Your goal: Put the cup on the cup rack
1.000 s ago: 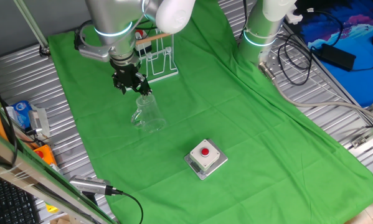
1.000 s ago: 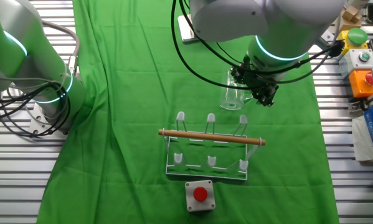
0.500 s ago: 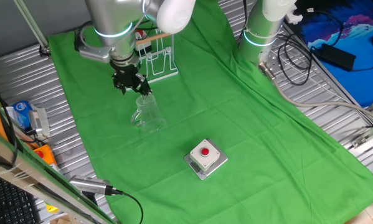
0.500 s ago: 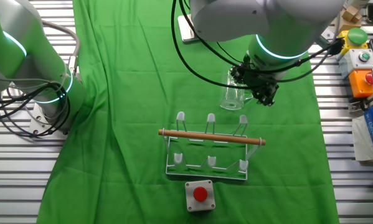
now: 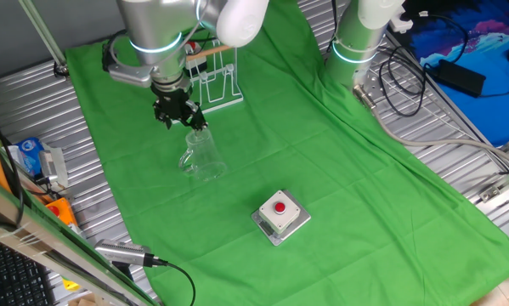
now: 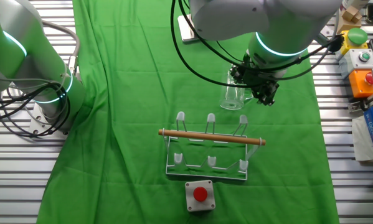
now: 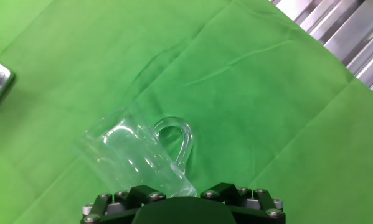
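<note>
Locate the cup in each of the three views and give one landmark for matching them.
One fixed view: the cup sits left of centre on the green cloth, just below the gripper.
The other fixed view: upper right of centre, above the cup rack.
Hand view: lower centre, handle to the right.
Shared landmark: the red-button box, clipped at the hand view's left edge.

A bright green cloth (image 5: 322,161) covers the desk, whose bare edges are ribbed silver metal (image 6: 354,186). The cup (image 7: 136,155) is clear and colourless. The cup rack (image 6: 208,152) is white wire with a light wooden bar (image 6: 211,137). Near it sits a grey box (image 6: 200,196) with a red button. The arm (image 5: 152,25) is silver-grey with a glowing cyan ring, and its fingers (image 5: 190,113) are black.
</note>
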Motion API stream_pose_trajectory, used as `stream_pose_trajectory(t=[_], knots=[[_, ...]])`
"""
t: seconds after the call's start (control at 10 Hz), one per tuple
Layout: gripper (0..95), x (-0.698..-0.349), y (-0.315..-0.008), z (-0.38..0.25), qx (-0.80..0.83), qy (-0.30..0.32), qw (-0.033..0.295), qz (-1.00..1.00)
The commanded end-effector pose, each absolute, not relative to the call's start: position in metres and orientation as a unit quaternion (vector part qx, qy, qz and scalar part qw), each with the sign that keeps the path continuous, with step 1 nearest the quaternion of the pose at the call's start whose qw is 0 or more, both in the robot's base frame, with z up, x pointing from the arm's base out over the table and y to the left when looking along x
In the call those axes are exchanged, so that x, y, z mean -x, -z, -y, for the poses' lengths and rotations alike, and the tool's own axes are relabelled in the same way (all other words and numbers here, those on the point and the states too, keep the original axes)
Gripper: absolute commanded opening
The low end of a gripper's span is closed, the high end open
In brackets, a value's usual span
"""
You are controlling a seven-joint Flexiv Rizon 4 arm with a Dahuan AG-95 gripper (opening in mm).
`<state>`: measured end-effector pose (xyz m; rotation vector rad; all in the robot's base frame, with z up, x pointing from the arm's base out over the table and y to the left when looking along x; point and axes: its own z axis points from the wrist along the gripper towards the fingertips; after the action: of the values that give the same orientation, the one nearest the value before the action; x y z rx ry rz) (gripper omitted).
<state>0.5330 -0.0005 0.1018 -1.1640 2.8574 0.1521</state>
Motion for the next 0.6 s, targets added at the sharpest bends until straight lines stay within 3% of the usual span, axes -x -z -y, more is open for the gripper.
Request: stream_pose_trajectory(t=[0.1,0.3,0.6], knots=[[76.0,-0.5333,-0.1016,0.0005,0.377,-0.052,0.027,-0.924],[76.0,-0.5333,-0.1016,0.0005,0.391,-0.051,0.021,-0.919],[76.0,-0.5333,-0.1016,0.0005,0.533,-0.014,0.002,-0.846]])
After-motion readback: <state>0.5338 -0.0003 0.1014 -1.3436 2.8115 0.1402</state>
